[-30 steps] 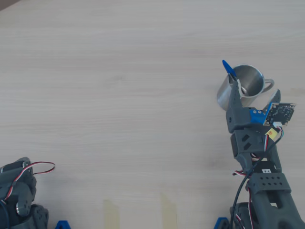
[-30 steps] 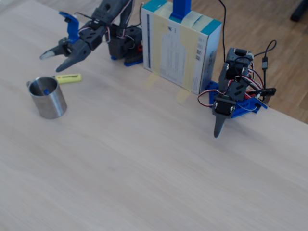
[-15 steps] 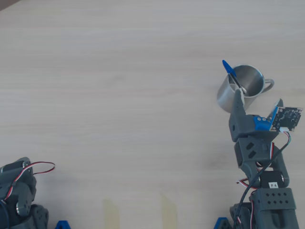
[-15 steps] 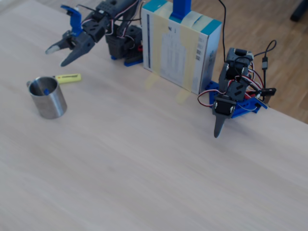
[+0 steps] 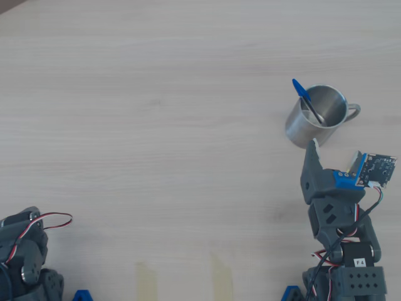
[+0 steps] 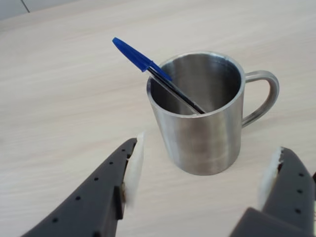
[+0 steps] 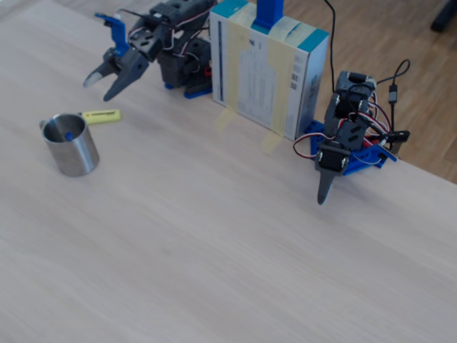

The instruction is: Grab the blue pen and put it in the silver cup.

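Ahead of the wide-open, empty tool [image 6: 202, 170], the blue-capped pen's [image 6: 148, 65] tip is hidden inside the brushed-steel handled cup [image 6: 202, 133].
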{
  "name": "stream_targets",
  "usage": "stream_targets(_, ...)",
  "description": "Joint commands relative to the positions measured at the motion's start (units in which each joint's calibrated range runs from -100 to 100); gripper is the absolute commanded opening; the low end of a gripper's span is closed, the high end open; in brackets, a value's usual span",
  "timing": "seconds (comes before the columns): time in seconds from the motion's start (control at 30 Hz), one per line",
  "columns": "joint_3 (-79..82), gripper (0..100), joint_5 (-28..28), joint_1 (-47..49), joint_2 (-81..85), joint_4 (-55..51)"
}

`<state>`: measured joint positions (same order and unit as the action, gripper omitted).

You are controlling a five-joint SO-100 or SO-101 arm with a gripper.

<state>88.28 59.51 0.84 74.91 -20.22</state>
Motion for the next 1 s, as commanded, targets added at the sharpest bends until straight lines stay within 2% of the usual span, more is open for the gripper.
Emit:
stream_targets(0.0,2.5,37,0.3,-0.3,4.5,-0.2)
stream_targets(0.27,6.6,37,0.0,-1.7,7.8,-0.8)
stream_targets(0.6,6.5,37,-0.1,-1.7,8.3,-9.0)
stream_targets(0.83,11.7,37,-0.2,-1.3,15.8,-11.7)
stream_targets(0.97,11.7,36,-0.3,-1.4,18.0,-17.3)
